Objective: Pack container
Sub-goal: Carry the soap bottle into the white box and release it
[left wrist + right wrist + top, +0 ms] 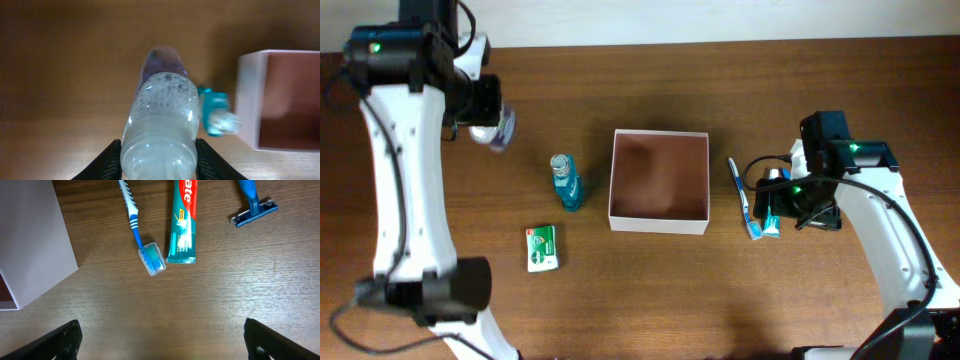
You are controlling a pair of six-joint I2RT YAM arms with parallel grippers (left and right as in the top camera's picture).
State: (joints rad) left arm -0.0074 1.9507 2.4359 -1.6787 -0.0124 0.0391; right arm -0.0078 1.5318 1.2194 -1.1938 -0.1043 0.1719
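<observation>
White letters "ate" marked the toothpaste (182, 225) on the worktop (200, 305). The left gripper (159, 160) jaws clamped a bottle (162, 115); the right gripper (165, 340) jaws stood apart.

The container (658, 227) sat mid-table (720, 290). Left of it lay 1 bottle (565, 183), with a packet (542, 248) nearer the front edge. Farther left, a held bottle (160, 125) hung over the table. Right of the container lay the toothbrush (134, 222), toothpaste tube (182, 222) and razor (252, 205), in that order.

light even, warm | shadows soft | L-wrist bg blurred | R-wrist sharp
</observation>
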